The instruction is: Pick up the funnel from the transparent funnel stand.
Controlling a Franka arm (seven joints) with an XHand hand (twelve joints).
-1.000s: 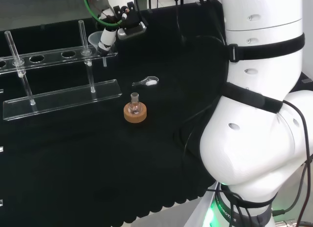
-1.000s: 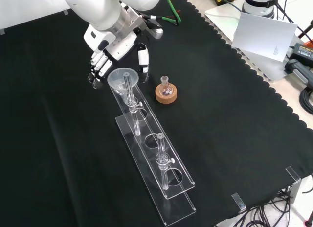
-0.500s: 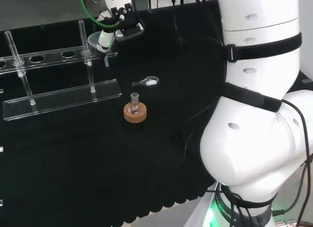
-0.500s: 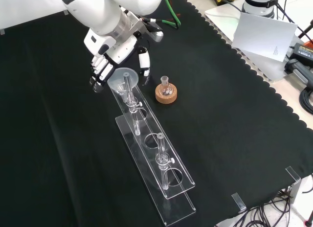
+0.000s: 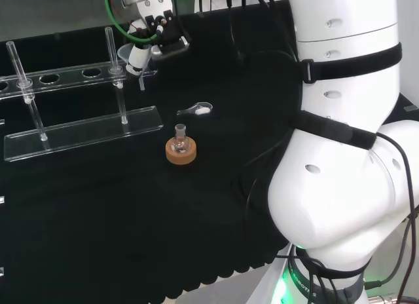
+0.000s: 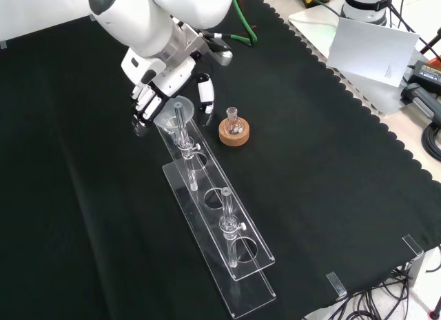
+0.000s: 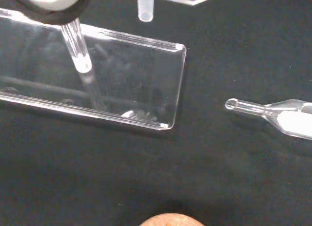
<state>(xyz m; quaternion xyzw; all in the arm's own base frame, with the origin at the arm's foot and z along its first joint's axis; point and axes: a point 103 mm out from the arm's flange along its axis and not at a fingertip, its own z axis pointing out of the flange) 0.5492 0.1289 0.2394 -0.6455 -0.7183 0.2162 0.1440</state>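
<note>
The clear funnel sits in the end hole of the transparent stand, at the stand's far end in the front view. My hand hangs just over it. The fingers are on one side of the bowl and the thumb on the other, spread wider than the rim. Whether they touch the funnel I cannot tell. In the head view the hand overlaps the funnel at the right end of the stand's rail. A clear stem hangs over the stand's base plate.
A small flask on a cork ring stands just right of the stand in the front view, close to the thumb. A small clear scoop lies on the cloth behind the flask in the head view. Two upright posts rise from the stand.
The hand has moved closer over the funnel, leftward in the head view, and its fingers and thumb now flank the bowl. The funnel still sits in the stand.
</note>
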